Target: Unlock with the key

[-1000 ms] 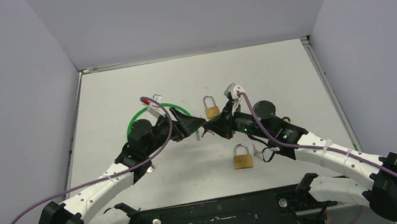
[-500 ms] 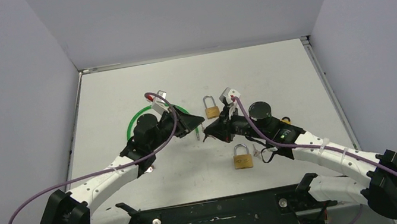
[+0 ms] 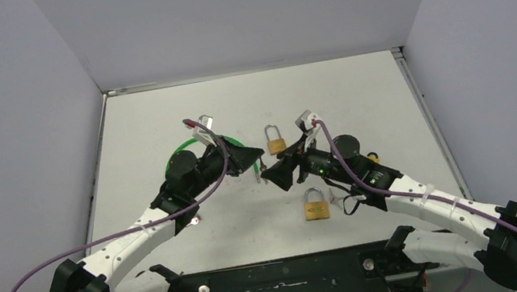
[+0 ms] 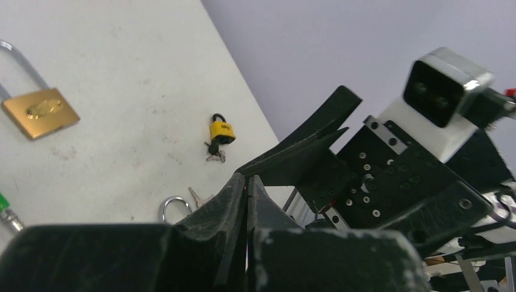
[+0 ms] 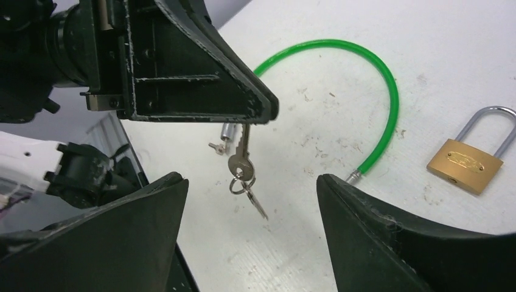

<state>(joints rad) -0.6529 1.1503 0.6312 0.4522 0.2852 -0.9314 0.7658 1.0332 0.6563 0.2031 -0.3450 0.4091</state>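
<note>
My left gripper (image 3: 261,163) is shut on the blade of a silver key (image 5: 239,163), held off the table. A ring and a second key (image 5: 257,203) hang from it. In the left wrist view the left gripper (image 4: 246,177) has its jaws pressed together, and the key is hidden there. My right gripper (image 5: 251,179) stands open with a finger on either side of the hanging key, touching nothing. A brass padlock (image 3: 275,143) lies just beyond both grippers. Another brass padlock (image 3: 316,209) lies nearer the bases.
A green cable loop (image 5: 329,42) with metal ends lies under the left wrist. A small yellow padlock (image 4: 222,130) with its own keys lies to the right, beside the right forearm. Grey walls enclose the white table (image 3: 156,115) on three sides.
The left gripper has shut on the key and the right gripper has opened and let go of it. Both wrists shifted slightly, staying tip to tip.
</note>
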